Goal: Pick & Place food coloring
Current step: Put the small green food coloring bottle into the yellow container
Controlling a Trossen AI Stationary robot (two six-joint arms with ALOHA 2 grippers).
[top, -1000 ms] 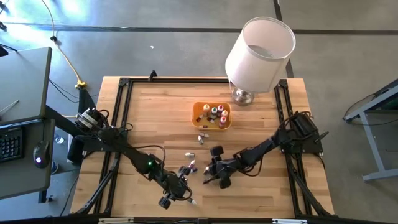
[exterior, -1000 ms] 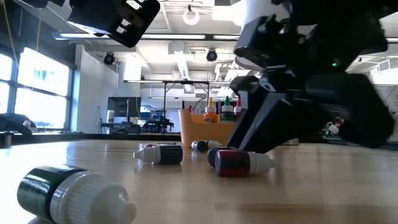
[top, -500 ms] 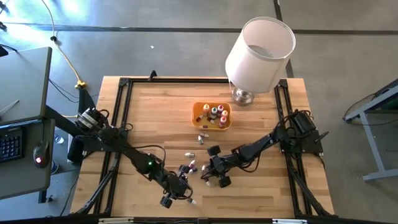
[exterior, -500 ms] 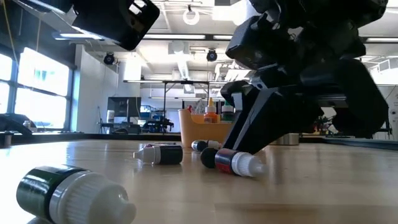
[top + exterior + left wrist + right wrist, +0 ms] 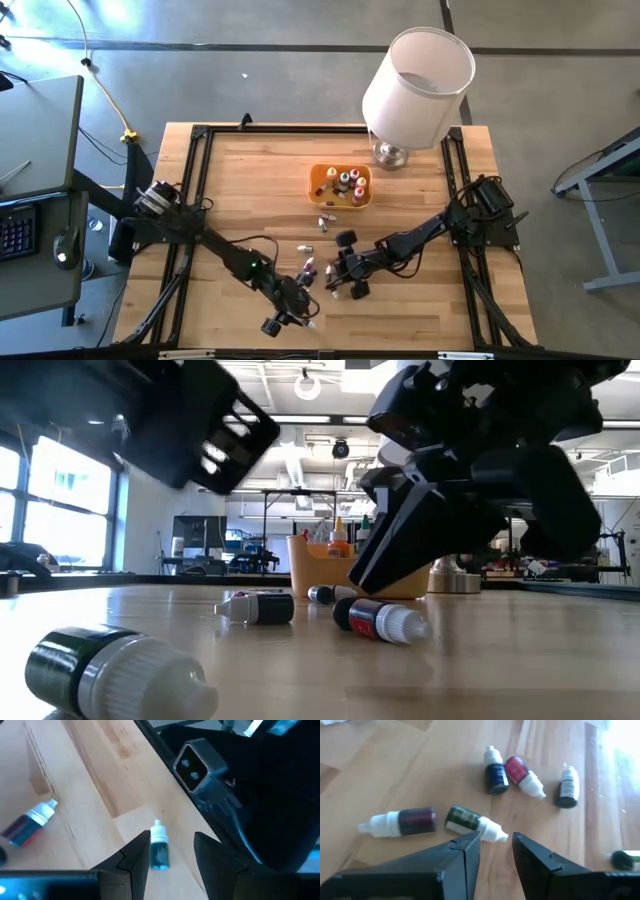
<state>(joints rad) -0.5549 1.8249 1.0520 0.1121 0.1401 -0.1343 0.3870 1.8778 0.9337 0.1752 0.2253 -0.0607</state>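
Right end effector [image 5: 496, 841]: low over the front middle of the desk [image 5: 250, 180], fingers a small gap apart, nothing between them.
Green bottle [image 5: 471, 823]: lying flat just beyond the right fingertips, its white cap pointing across the gap; not gripped.
Dark red bottle [image 5: 400, 822]: on its side right beside the green one, cap pointing away from it.
Trio further out: a dark blue bottle [image 5: 494, 771] and a red bottle [image 5: 522, 774] touching at their bases, a black bottle [image 5: 567, 786] a little apart from them.
Left end effector [image 5: 171, 851]: near the front edge of the desk, fingers spread apart, empty.
Teal bottle [image 5: 159, 846]: lying on the wood between the left fingers and just past their tips, white cap pointing away; no contact that I can make out.
Stray by the left arm: a red-and-blue bottle [image 5: 30, 822] on its side, well off to one side.
Orange tray [image 5: 341, 186]: mid-desk behind the loose bottles, several bottles standing upright inside.
Lamp [image 5: 415, 85]: white shade at the back right corner, clear of both arms.
Crowding: loose bottles lie close on either side of the green one.
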